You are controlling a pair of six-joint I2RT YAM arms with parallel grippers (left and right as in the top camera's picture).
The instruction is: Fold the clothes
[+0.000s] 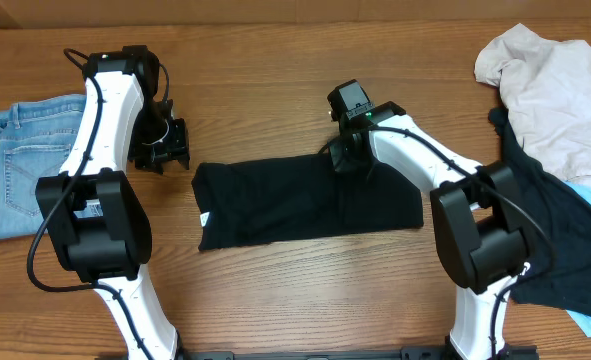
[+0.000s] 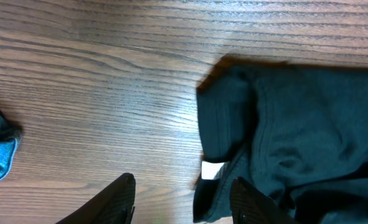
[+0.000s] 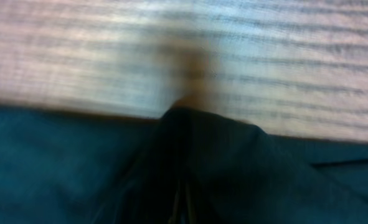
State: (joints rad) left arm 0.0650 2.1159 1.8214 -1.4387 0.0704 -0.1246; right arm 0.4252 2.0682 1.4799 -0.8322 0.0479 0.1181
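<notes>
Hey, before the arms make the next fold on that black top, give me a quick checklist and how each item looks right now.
1. Right hand shut on the black top at its far edge: ok, fabric tents up into it.
2. Left hand holding cloth: not ok, open above the table beside the top.
3. Top lying flat: ok, one long strip.
4. White label corner near the left hand: ok, just ahead of its fingers.
5. Jeans and off-white shirt apart from the top: ok.
6. Grip catches every layer: cannot tell.
</notes>
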